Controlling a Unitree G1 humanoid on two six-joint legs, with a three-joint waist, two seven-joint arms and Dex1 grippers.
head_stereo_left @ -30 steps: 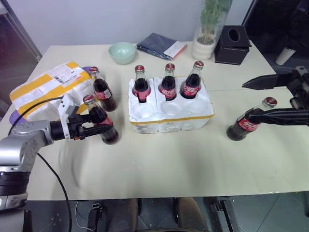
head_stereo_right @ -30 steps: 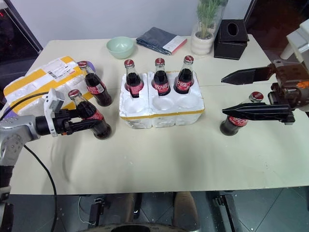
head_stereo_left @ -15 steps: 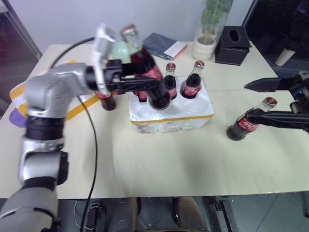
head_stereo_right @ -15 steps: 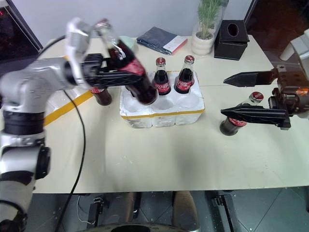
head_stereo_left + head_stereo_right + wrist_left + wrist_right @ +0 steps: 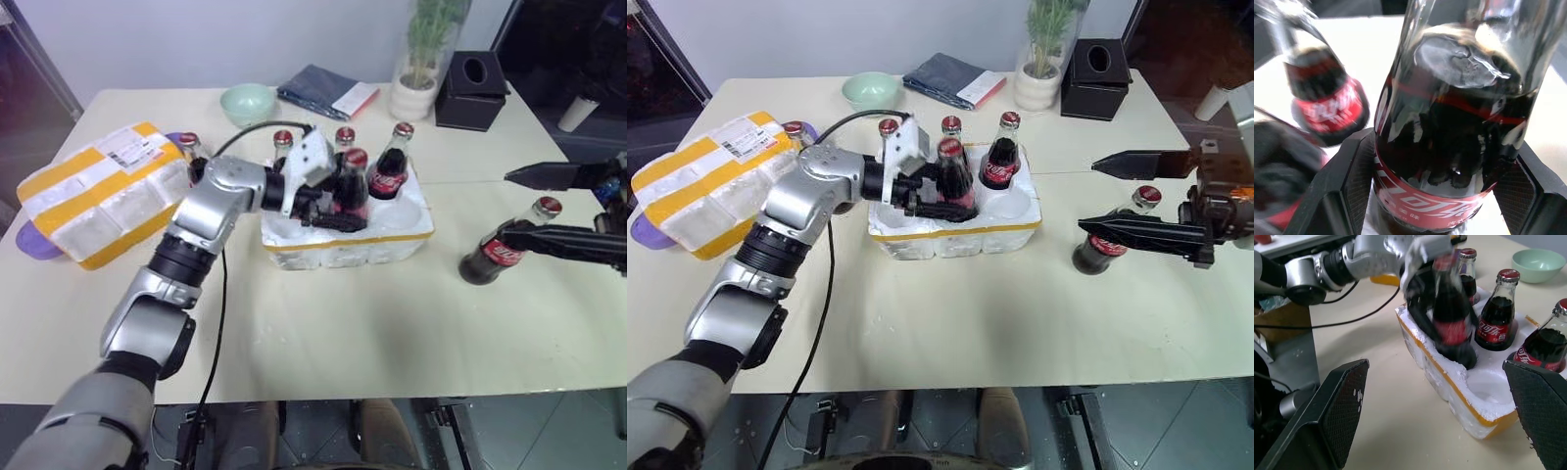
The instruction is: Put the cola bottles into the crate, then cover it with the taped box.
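Taped white foam box with yellow bands (image 5: 93,201) lies well left of the low white foam crate (image 5: 345,233), uncovered. Left gripper (image 5: 942,196) grasps a dark glass cola bottle (image 5: 954,181) over the crate's front row; keep it upright, centre over a well, then lower. Right gripper (image 5: 1136,196) stands released, above the table near another bottle (image 5: 1107,240) right of the crate.

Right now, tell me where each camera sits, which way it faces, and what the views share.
Left eye view: on the head, looking forward and down over the table; left gripper holds a cola bottle over the crate.
Right eye view: beside it, same scene; open right gripper above the table near a standing bottle.
Left wrist view: along its fingers, clamped on that held bottle.
Right wrist view: toward the crate, own fingers apart.
Shared: the held bottle appears in all four.
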